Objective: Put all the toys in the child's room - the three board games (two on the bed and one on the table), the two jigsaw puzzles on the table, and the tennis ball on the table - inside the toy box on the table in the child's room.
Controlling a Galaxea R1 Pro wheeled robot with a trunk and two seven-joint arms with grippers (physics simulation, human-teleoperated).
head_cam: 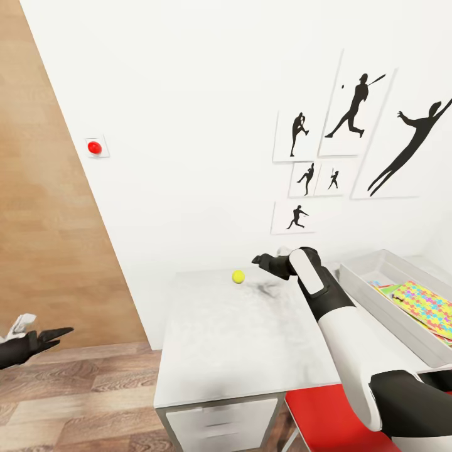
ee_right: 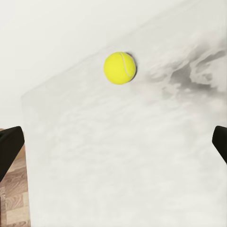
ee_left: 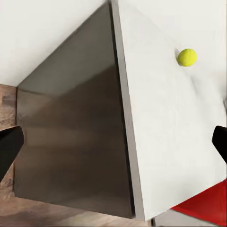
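Nearest the head camera, the right arm [head_cam: 351, 351] extends forward over the desk [head_cam: 238, 339], with a red chair seat [head_cam: 333, 414] below its elbow at the desk's near edge. The right gripper [head_cam: 263, 260] hangs above the desk's far portion, its fingers spread apart and holding nothing. The tennis ball [head_cam: 238, 276] rests on the desk surface near the far edge, just beside the right gripper and apart from it. In the right wrist view, the tennis ball [ee_right: 120, 67] lies ahead between the two separated fingertips [ee_right: 9, 146], with no contact.

The toy box [head_cam: 376, 295] stands on the desk's right side, near the far right corner. A jigsaw puzzle [head_cam: 427, 304] lies flat inside it, over the edges of other flat coloured items that cannot be identified.

The left gripper [head_cam: 47, 336] hangs over the wood-plank floor [head_cam: 81, 389], well clear of the desk's left edge; its fingers are parted and empty. The left wrist view shows the desk's dark side panel [ee_left: 71, 137] and the tennis ball [ee_left: 187, 57] on top.

Sports-silhouette pictures [head_cam: 351, 132] hang on the white wall [head_cam: 188, 125] behind the desk.
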